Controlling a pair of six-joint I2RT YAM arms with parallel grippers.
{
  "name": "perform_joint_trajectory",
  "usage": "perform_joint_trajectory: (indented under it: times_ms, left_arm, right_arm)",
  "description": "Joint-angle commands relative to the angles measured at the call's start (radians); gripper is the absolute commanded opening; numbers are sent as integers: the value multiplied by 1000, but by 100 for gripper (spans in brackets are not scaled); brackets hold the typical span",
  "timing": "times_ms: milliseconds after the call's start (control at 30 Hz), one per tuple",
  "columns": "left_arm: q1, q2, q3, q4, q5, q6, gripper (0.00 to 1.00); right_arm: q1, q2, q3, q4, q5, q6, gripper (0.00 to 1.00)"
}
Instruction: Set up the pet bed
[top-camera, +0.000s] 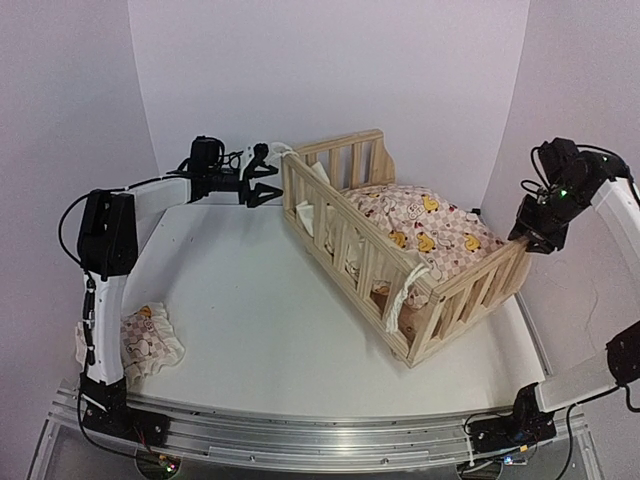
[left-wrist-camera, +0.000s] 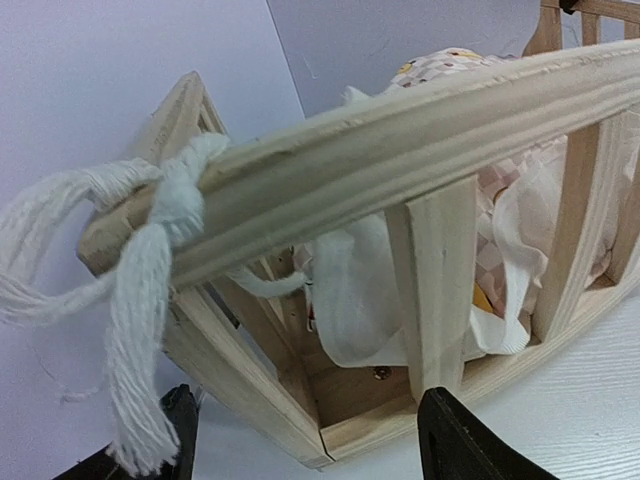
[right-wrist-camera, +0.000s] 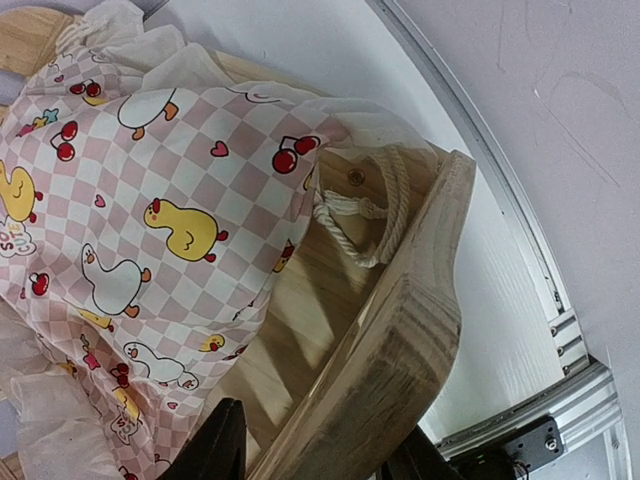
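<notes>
Bed frame (top-camera: 350, 224) is noted standing on the table (top-camera: 260, 330), right of centre and set at an angle. The checked cushion (top-camera: 420, 225) with ducks and cherries is seen lying inside it, ruffle bunched against the slats.

A white tie string (left-wrist-camera: 170, 200) is seen knotted round the top rail at the far-left corner, tassel hanging loose. At the opposite end a cord (right-wrist-camera: 345, 206) is seen looped beside the end rail (right-wrist-camera: 400, 340), apparently not drawn tight.

Left gripper (top-camera: 268, 180) is held just beside the far-left corner. Its fingers (left-wrist-camera: 465, 440) are spread wide, with nothing between them.

Right gripper (top-camera: 528, 243) is placed over the end rail. Its fingers (right-wrist-camera: 220, 440) are set one to each side of the wood, close against it. The rail is most likely pinched between them.

A small matching pillow (top-camera: 150, 340) is seen lying apart, near the left arm's base.

Step judged in hand: the frame is being steadied, or shifted, by its end rail, with the cushion already laid in. Next called for, by this judgement: a firm hold kept on the rail without tipping the light frame, then the loose cord secured and the pillow fetched.
</notes>
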Motion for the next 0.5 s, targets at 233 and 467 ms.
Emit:
perform_joint_trajectory:
  times_ms: [233, 467]
  left_arm:
    - [170, -415, -312, -206, 211, 132, 76]
    - [277, -625, -462, -476, 283, 305, 76]
  right_arm:
    - [27, 118, 69, 187, -478, -594, 9]
    - [31, 293, 198, 293, -508, -563, 9]
